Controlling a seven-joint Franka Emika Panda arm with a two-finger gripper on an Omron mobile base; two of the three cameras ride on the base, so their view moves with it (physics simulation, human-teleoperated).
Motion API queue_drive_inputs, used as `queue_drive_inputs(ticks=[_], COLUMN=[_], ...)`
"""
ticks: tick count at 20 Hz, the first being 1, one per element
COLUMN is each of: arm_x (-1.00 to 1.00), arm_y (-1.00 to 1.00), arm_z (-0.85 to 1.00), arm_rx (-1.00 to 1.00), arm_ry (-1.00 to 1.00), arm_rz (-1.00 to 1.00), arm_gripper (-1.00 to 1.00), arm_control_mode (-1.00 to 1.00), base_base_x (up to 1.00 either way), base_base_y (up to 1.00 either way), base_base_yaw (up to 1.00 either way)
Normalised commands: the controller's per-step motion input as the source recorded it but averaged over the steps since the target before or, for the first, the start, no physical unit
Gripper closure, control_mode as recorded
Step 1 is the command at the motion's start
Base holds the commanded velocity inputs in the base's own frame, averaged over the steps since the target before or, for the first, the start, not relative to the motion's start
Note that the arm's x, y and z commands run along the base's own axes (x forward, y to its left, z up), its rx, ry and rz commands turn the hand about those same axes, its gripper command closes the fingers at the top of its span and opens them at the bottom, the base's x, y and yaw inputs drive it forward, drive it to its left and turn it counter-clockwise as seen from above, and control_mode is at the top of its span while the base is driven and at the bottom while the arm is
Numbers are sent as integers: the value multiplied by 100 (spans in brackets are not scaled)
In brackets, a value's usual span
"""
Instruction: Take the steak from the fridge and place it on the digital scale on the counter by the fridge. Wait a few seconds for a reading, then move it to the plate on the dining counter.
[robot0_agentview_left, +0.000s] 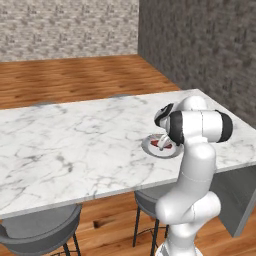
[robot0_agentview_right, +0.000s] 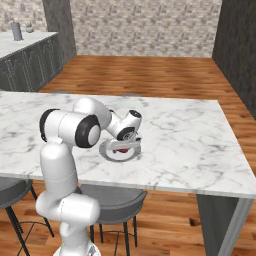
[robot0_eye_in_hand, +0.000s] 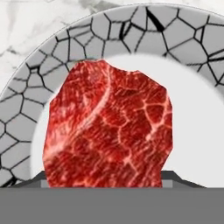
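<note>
You have the pincer (robot0_agentview_right: 121, 145) down low over the plate (robot0_agentview_right: 107, 152) on the dining tabletop (robot0_agentview_right: 190, 145) so the steak (robot0_eye_in_hand: 107, 127) lands inside the rim, though whether it grips the meat I cannot tell.

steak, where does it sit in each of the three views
Left base view: the steak is right of centre, on the plate, partly behind the arm.
Right base view: just left of centre, under the end effector.
Hand view: fills the centre.
Shared landmark: the plate's patterned rim.
</note>
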Motion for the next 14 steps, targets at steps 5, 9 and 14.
queue_drive_inputs(ticks=[5, 9, 14], arm_x=[5, -3, -33], arm_y=[0, 0, 0], arm_z=[-1, 29, 87], arm_rx=[0, 0, 0], arm_ry=[1, 9, 0], arm_rz=[0, 0, 0], arm_gripper=[-100, -100, -100], arm_control_mode=[-100, -100, -100], base_base_x=[0, 0, 0], base_base_y=[0, 0, 0], base_base_yaw=[0, 0, 0])
